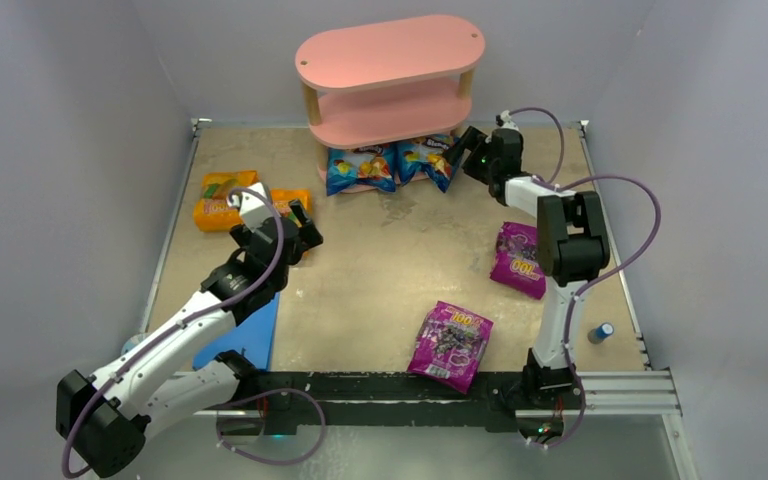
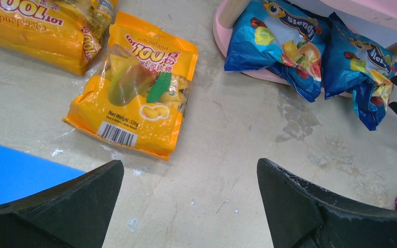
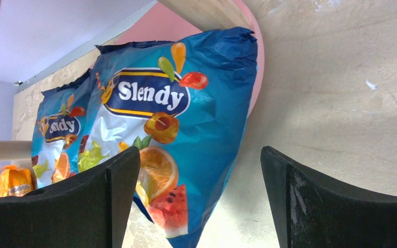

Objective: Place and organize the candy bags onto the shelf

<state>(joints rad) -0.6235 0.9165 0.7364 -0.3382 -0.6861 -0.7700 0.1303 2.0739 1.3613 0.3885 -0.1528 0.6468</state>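
The pink shelf (image 1: pixel 390 75) stands at the back. Two blue candy bags (image 1: pixel 360 168) (image 1: pixel 427 160) lean against its bottom tier. My right gripper (image 1: pixel 460 150) is open just right of them; in the right wrist view the nearer blue bag (image 3: pixel 176 119) hangs partly between the open fingers (image 3: pixel 199 160), untouched. Two orange bags (image 1: pixel 222 200) (image 1: pixel 288 205) lie at the left. My left gripper (image 1: pixel 305 228) is open and empty above the table, just short of the nearer orange bag (image 2: pixel 134 93). Two magenta bags (image 1: pixel 450 345) (image 1: pixel 518 258) lie flat at the front and right.
A flat blue mat (image 1: pixel 245 335) lies under the left arm at the front left and shows in the left wrist view (image 2: pixel 10 173). A small blue-capped bottle (image 1: pixel 600 332) stands by the right table edge. Grey walls close in on three sides.
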